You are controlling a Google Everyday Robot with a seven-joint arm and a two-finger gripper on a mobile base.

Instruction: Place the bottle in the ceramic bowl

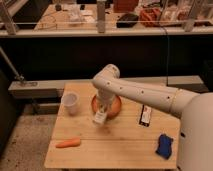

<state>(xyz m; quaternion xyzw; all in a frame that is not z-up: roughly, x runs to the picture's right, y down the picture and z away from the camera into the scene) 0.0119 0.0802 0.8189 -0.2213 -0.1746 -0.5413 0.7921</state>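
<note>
The slim white bottle hangs just above the wooden table, at the front left rim of the orange ceramic bowl. My gripper is shut on the bottle's top end and reaches down over the bowl's near edge. The white arm comes in from the right and covers part of the bowl.
A white cup stands left of the bowl. An orange carrot lies near the front left edge. A dark rectangular packet lies right of the bowl, and a blue object sits at the front right. A shelf runs behind the table.
</note>
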